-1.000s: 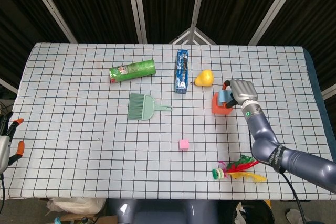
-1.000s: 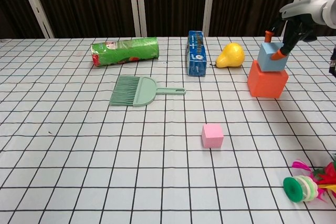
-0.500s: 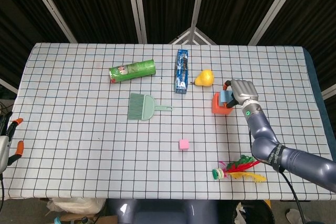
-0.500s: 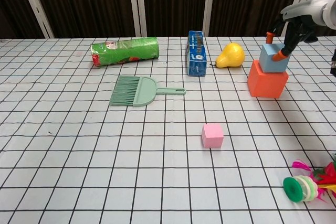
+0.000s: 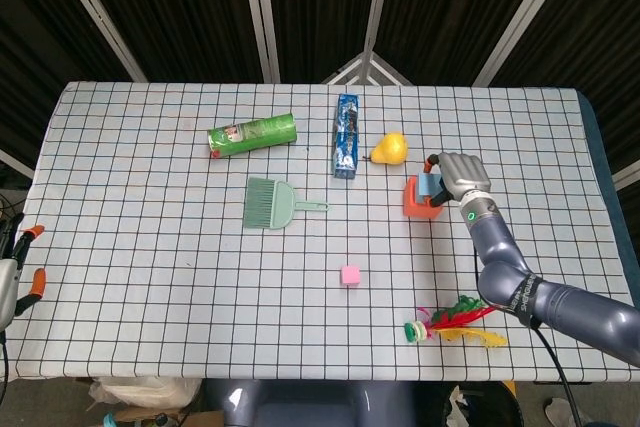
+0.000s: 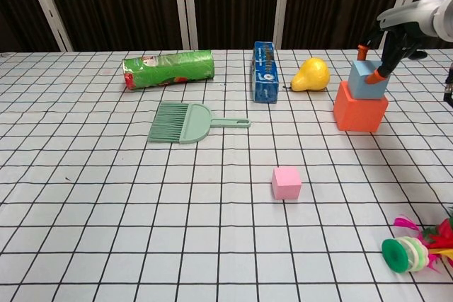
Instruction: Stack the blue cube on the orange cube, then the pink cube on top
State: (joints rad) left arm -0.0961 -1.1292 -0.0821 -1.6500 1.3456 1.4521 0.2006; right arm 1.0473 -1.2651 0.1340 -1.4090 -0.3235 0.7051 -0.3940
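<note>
The orange cube [image 6: 361, 110] [image 5: 415, 201] stands at the table's right side, near the pear. The blue cube [image 6: 366, 80] [image 5: 428, 185] rests on top of it, toward its right edge. My right hand [image 6: 407, 25] [image 5: 458, 176] reaches down from the right; its orange-tipped fingers [image 6: 383, 72] touch the blue cube's back and front faces, pinching it. Alone in the middle front, the pink cube [image 6: 287, 182] [image 5: 350, 274] lies well away from both hands. My left hand [image 5: 14, 272] hangs off the table's left edge, fingers apart and holding nothing.
A yellow pear [image 6: 311, 75] lies just left of the stack, and a blue box [image 6: 265, 71] stands beside it. A green dustpan brush [image 6: 182, 122] and a green can [image 6: 168, 69] lie further left. A feathered shuttlecock [image 6: 417, 245] lies at the front right.
The blue cube has settled a little lower and squarer on the orange cube. The right hand has barely shifted; the left hand has not moved.
</note>
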